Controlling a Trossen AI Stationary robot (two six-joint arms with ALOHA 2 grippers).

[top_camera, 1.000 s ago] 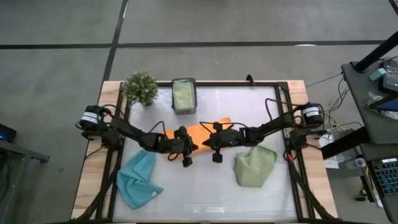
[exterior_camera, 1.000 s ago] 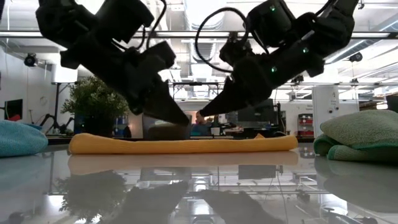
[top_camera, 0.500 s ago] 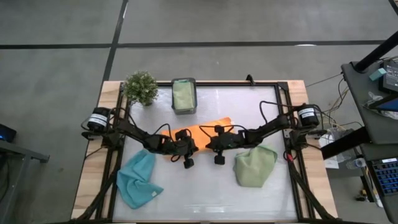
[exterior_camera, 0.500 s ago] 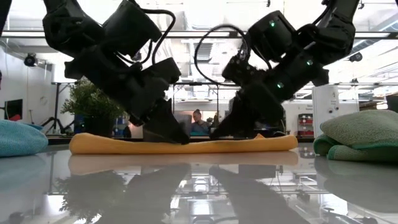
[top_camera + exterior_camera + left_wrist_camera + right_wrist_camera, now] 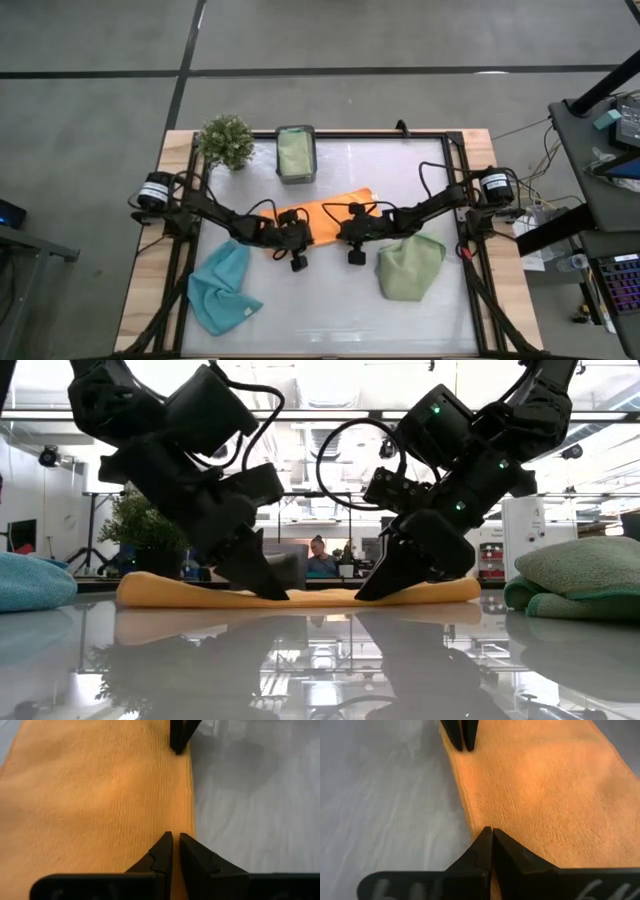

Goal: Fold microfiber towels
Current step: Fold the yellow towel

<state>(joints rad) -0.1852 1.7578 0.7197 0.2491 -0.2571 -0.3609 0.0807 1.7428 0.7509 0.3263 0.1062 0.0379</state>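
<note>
The left gripper [image 5: 175, 851] is pressing down on the near edge of the orange towel [image 5: 325, 212] with its fingers drawn nearly together, only a thin slit showing between them; the right gripper [image 5: 491, 842] is doing the same just along that edge, its fingers fully together; whether either is actually pinching a fold of cloth I cannot tell, since both tips are sitting right on the hem.

The orange towel is lying mid-table as a long, flat band, looking as though it is already doubled once; in the low view it is showing as a low, even strip with both grippers [image 5: 268, 588] [image 5: 368, 590] planted on it, close to one another; my reading is that this cloth is partway through its folding, with at least one more fold wanted to make it compact.

Working outward: a sage green towel [image 5: 409, 265] is sitting to the right and nearer the front edge in a loose heap, seemingly not yet folded; a light blue towel [image 5: 224, 287] is lying at the front left, bunched and tapering, likewise waiting; another sage green cloth is resting inside the small dark grey box [image 5: 296, 153] at the back, seemingly folded and put away; a fifth towel is not showing anywhere.

So, by my judgement, one is stowed, one is in hand, and two are waiting; the potted plant [image 5: 226, 140] is standing at the back left corner of the table [image 5: 330, 320].
</note>
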